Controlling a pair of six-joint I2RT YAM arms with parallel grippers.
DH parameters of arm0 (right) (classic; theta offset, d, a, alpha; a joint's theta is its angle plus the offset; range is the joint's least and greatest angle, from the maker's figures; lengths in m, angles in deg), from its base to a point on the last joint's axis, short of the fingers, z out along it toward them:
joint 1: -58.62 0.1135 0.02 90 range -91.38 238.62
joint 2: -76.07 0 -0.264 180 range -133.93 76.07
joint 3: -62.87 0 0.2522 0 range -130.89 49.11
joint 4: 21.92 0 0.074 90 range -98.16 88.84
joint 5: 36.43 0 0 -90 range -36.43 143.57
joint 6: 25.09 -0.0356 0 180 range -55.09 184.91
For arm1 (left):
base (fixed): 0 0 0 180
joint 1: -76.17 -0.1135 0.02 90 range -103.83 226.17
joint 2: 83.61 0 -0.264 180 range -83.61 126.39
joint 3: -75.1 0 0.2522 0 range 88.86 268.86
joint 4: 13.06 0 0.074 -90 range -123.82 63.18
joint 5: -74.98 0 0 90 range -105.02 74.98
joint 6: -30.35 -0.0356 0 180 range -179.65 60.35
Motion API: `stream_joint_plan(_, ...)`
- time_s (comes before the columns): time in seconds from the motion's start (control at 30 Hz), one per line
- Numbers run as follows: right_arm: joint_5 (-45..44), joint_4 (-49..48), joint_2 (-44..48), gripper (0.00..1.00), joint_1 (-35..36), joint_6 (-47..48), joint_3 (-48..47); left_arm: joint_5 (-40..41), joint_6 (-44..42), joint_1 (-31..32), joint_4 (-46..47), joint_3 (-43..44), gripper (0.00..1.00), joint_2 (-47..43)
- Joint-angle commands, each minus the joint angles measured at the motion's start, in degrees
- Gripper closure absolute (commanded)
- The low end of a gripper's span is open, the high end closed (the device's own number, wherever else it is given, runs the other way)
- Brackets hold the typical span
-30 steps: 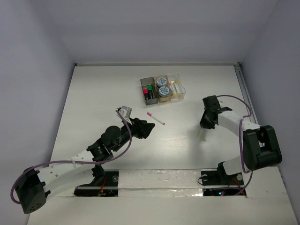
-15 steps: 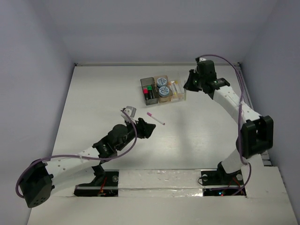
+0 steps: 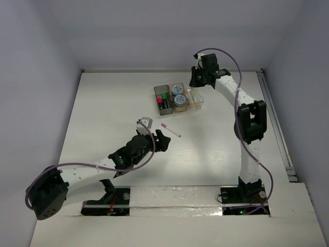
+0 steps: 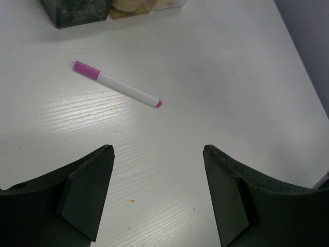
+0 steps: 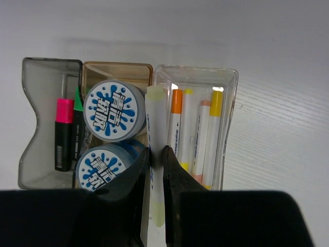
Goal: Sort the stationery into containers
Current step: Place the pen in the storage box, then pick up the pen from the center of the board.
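- The left pincer (image 4: pixel 157 154) hovers low over the white bench (image 4: pixel 241 77). Its two dark fingers are spread wide and there is nothing between them.
- Just ahead of it a magenta-capped pen (image 4: pixel 115 85) lies flat and loose on the bench, clear of both fingers. It lies at a slant, with its cap end pointing toward the grey bin.
- From above, this pen sits between the left pincer and the row of bins, a little in front of the grey end of the row.
- The right pincer (image 5: pixel 156 154) is clamped tight on a pale-capped pen (image 5: pixel 154 110), which has a white barrel and a pale yellow-green cap.
- This pen is held above the bins, roughly over the wall where the amber bin meets the clear one. Whether it touches anything below cannot be told.
- The three bins stand side by side near the far middle of the bench.
- The grey bin (image 5: pixel 31 67) holds a black marker with a pink cap (image 5: pixel 63 136). A small green item (image 5: pixel 77 100) sits just beside the marker.
- The amber bin (image 5: pixel 118 68) holds two blue-white tape rolls, one (image 5: pixel 113 110) behind the other (image 5: pixel 100 167). Both lie flat with their printed faces up.
- The clear bin (image 5: pixel 229 82) holds white pens lying parallel. One has an orange cap (image 5: pixel 176 100), one has a yellow cap (image 5: pixel 217 103), and there are two paler ones between them.
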Motion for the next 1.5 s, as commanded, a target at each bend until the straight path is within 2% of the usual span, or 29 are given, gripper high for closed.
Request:
stream_joint_plan(0.0,1.2,2.0,-1.4,1.00,0.2,2.7,-5.5,0.8,0.3,0.2,1.1,3.1,0.33,1.7)
stream_joint_plan(0.3,-0.1,-1.3,-3.1,1.00,0.2,2.0,-0.1,0.5,0.7,-0.3,1.4,4.3,0.31,5.5)
stream_joint_plan(0.4,-0.8,-1.6,-3.7,0.90,0.2,2.0,-0.4,0.5,1.1,-0.3,1.2,4.7,0.31,6.8)
stream_joint_plan(0.43,-1.3,-2.1,-3.5,0.78,0.2,2.0,-0.4,0.5,1.3,-0.3,1.1,4.8,0.31,7.4)
stream_joint_plan(0.53,-2.3,-2.6,-2.7,0.62,0.2,2.0,-0.5,0.4,1.8,-0.3,1.1,5.3,0.31,8.2)
stream_joint_plan(0.57,-2.5,-2.9,-2.2,0.49,0.2,1.9,-0.6,0.5,2.1,-0.3,1.1,5.3,0.31,8.8)
stream_joint_plan(0.67,-2.2,-2.9,-0.2,0.38,0.2,1.7,-0.5,1.0,2.6,-0.3,1.0,6.1,0.31,10.5)
stream_joint_plan(0.77,-2.3,-3.6,4.2,0.36,0.2,-0.3,2.2,1.7,3.6,-0.3,0.0,7.6,0.31,13.4)
stream_joint_plan(0.87,-1.8,-6.7,13.9,0.36,0.2,-3.9,12.3,2.3,4.8,-0.3,-1.6,10.2,0.32,17.5)
stream_joint_plan(0.9,-0.6,-11.2,17.1,0.36,0.7,-6.3,21.0,3.1,5.6,-0.3,-1.9,11.4,0.32,18.7)
stream_joint_plan(1.0,1.7,-18.6,30.0,0.36,0.7,-11.3,33.8,4.7,7.1,0.2,-1.5,13.5,0.33,23.2)
stream_joint_plan(1.03,2.3,-19.8,32.8,0.36,0.7,-12.5,41.3,5.3,7.9,0.2,-1.3,14.1,0.34,24.4)
stream_joint_plan(1.07,4.1,-21.8,38.1,0.36,0.7,-14.0,44.7,5.9,8.2,0.2,-1.5,14.8,0.34,27.1)
stream_joint_plan(1.17,5.7,-22.5,44.8,0.36,1.4,-15.5,54.7,9.3,8.9,0.2,-4.4,18.7,0.36,32.6)
stream_joint_plan(1.3,7.9,-22.5,54.9,0.35,1.9,-16.6,62.8,15.3,9.4,0.2,-8.7,23.9,0.37,37.6)
stream_joint_plan(1.47,10.6,-22.2,60.7,0.35,1.9,-16.4,68.3,19.8,10.6,0.2,-13.5,28.8,0.37,41.3)
